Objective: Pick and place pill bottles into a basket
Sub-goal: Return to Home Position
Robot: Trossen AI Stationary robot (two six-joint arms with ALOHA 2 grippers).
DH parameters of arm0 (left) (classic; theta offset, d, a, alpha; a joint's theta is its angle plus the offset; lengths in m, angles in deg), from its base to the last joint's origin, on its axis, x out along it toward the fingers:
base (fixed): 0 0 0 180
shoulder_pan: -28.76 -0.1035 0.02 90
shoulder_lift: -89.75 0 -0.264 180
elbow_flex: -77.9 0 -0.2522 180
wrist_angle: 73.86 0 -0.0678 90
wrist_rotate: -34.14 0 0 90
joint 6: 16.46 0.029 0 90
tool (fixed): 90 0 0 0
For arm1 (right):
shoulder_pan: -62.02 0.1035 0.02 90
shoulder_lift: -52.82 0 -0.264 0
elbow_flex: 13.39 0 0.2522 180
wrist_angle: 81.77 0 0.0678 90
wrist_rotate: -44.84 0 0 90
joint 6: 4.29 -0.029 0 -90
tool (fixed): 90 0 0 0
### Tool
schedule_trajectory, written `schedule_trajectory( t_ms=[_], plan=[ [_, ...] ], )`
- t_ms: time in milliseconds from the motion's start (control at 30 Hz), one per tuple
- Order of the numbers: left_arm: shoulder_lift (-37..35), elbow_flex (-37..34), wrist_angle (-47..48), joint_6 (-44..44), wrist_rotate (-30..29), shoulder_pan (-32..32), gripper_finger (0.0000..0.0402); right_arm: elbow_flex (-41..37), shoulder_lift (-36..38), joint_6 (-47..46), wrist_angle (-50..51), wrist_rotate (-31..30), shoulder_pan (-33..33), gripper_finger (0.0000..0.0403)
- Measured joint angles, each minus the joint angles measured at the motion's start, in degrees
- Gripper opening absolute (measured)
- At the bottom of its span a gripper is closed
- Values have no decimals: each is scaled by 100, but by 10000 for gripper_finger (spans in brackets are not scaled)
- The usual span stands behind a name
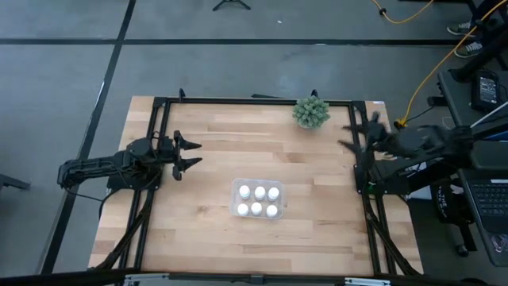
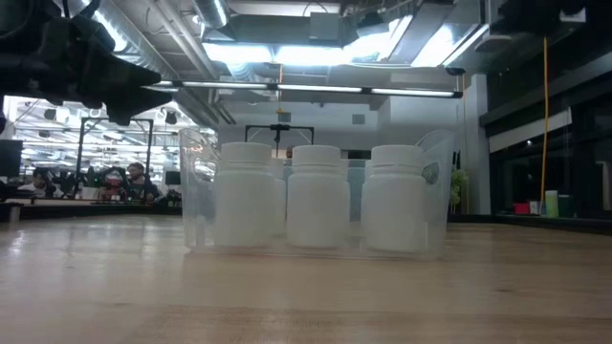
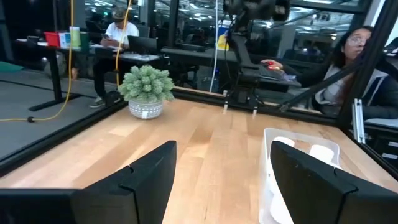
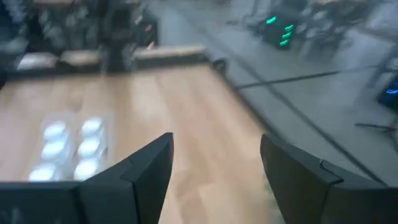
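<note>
The clear basket (image 1: 235, 208) sits on the wooden table near the middle, a little toward the near edge. Several white pill bottles (image 1: 259, 201) stand upright inside it in two rows; the low view shows three of them (image 2: 316, 196) side by side. My left gripper (image 1: 193, 153) is open and empty above the table's left part, left of the basket. My right gripper (image 1: 354, 133) is open and empty near the table's right edge, beside the plant. The basket also shows in the left wrist view (image 3: 302, 140) and the right wrist view (image 4: 106, 122).
A spiky green plant in a pot (image 1: 310, 112) stands at the far edge, right of the middle. A black frame (image 1: 159, 103) runs around the table. People sit at desks beyond the table (image 3: 357, 68). Bare wood lies on both sides of the basket.
</note>
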Motion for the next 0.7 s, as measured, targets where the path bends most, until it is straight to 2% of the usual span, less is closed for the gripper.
schedule_trajectory(
  t_ms=[133, 267, 367, 533, 700],
  plan=[
    [0, 0, -2, -4, 9, -2, 253, -1041, 17, 67, -1147, 1056, 0, 242],
    [0, 0, -2, -6, 9, -1, 253, -2310, 41, 417, -3343, 2086, 0, 242],
    [2, 0, -2, -9, 9, 0, 253, -3258, 175, 532, -4818, 2220, -11, 235],
    [2, 0, -2, -15, 11, 0, 253, -4703, 820, 330, -6405, 2213, -149, 219],
    [4, -2, -4, -13, 14, 0, 253, -4735, 1510, 665, -6205, 2371, -457, 209]
  ],
)
